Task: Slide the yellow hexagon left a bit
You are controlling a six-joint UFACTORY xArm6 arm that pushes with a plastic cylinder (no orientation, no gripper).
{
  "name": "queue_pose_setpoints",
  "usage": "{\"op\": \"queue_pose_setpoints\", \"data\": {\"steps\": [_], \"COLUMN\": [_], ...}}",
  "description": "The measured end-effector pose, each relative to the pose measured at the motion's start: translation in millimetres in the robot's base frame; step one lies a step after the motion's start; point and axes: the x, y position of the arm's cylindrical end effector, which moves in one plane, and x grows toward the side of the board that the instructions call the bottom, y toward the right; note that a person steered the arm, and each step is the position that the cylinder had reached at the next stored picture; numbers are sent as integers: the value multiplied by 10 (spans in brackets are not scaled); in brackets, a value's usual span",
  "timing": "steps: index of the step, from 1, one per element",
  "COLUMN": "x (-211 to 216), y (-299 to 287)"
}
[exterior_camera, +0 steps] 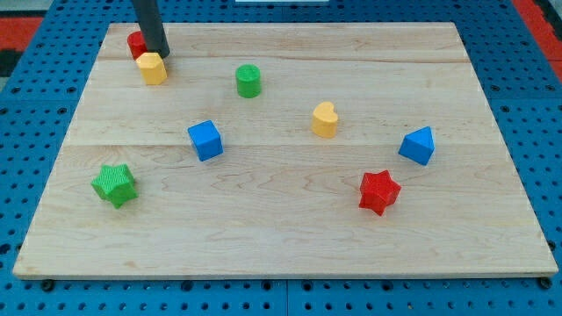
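The yellow hexagon [153,68] lies near the board's top left corner. A red block [136,44] sits just up and left of it, partly hidden by the rod. My tip [161,55] rests at the hexagon's upper right edge, touching or nearly touching it, with the dark rod rising out of the view's top.
On the wooden board [290,237] also lie a green cylinder [248,81], a blue cube [205,140], a green star [114,184], a yellow heart-like block [324,119], a blue block [417,146] and a red star [379,191]. The board's left edge is near the hexagon.
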Motion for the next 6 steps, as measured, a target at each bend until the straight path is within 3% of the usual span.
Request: {"op": "queue_pose_setpoints", "data": {"steps": [2, 6], "x": [129, 438], "y": [360, -187]}}
